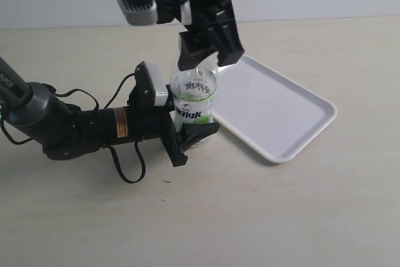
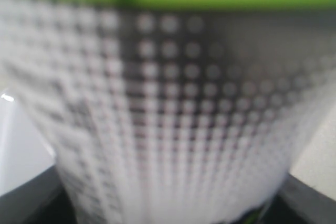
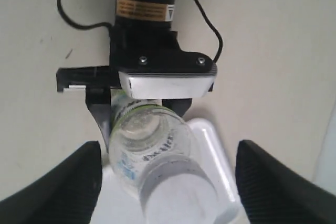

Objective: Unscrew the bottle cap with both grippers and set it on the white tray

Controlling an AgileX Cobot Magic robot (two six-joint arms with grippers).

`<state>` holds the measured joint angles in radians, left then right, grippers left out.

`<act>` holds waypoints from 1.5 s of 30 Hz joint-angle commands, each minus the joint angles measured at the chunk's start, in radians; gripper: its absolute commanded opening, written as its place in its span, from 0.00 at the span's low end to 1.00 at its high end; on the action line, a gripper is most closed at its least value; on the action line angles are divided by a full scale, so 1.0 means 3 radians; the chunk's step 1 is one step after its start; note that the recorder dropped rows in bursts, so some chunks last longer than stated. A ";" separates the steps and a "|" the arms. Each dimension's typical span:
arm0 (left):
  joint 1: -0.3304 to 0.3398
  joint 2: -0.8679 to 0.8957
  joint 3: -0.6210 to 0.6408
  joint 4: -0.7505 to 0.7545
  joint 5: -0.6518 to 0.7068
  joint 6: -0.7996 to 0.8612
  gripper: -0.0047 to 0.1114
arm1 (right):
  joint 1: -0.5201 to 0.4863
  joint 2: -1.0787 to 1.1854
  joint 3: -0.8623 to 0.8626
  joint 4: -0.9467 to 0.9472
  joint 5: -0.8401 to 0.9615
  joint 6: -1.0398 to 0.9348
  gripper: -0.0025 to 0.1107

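Bottle held tight, cap not yet turned.
Black left gripper (image 1: 192, 139) is closed around the low part of the small clear plastic bottle (image 1: 195, 101) with the white-and-green label, so the bottle stands up on the pale table (image 1: 312, 217) and cannot spin. Black right gripper (image 3: 168, 153) hangs just over the top with its fingers (image 3: 68, 182) spread wide, one on each side, touching nothing, ready to close. The small round white plastic bottle cap (image 3: 181, 198) looks blurry and seems to sit on the neck. The flat rectangular white tray (image 1: 275, 114) of plastic lies just beside the bottle, handy for the cap.
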<state>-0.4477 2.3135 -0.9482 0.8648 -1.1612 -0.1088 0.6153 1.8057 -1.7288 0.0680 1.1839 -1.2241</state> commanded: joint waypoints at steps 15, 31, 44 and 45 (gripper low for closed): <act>-0.0007 -0.0026 0.0010 0.0045 0.0076 -0.0009 0.05 | 0.0001 -0.0036 0.0009 -0.0506 0.0124 0.4312 0.62; -0.0007 -0.0026 0.0010 0.0045 0.0076 -0.0009 0.05 | 0.0001 -0.0036 0.0009 -0.0404 0.0002 0.5494 0.62; -0.0007 -0.0026 0.0010 0.0045 0.0076 -0.0009 0.05 | 0.0001 0.0073 0.0009 -0.0397 0.0037 0.5518 0.60; -0.0007 -0.0026 0.0010 0.0045 0.0076 -0.0009 0.05 | 0.0001 0.0076 0.0009 -0.0403 0.0037 0.5518 0.59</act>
<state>-0.4477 2.3135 -0.9482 0.8648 -1.1633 -0.1088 0.6153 1.8267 -1.7288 -0.0483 1.2007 0.4284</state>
